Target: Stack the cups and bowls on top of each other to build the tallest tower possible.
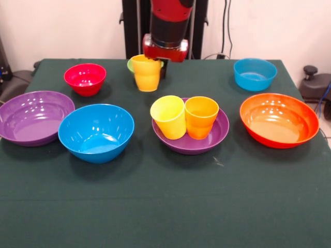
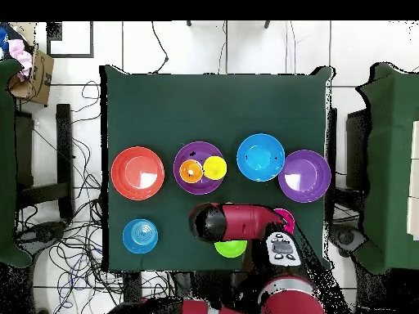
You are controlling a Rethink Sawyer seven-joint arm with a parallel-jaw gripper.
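A yellow-orange cup is held in the air over the far middle of the table, in front of a light green bowl that it mostly hides. My gripper holds this cup at its right rim. A yellow cup and an orange cup stand side by side inside a purple bowl. In the overhead view my arm covers the gripper and the far cup.
Other bowls lie spread apart: a large orange one, a small blue one, a large blue one, a second purple one and a small red one.
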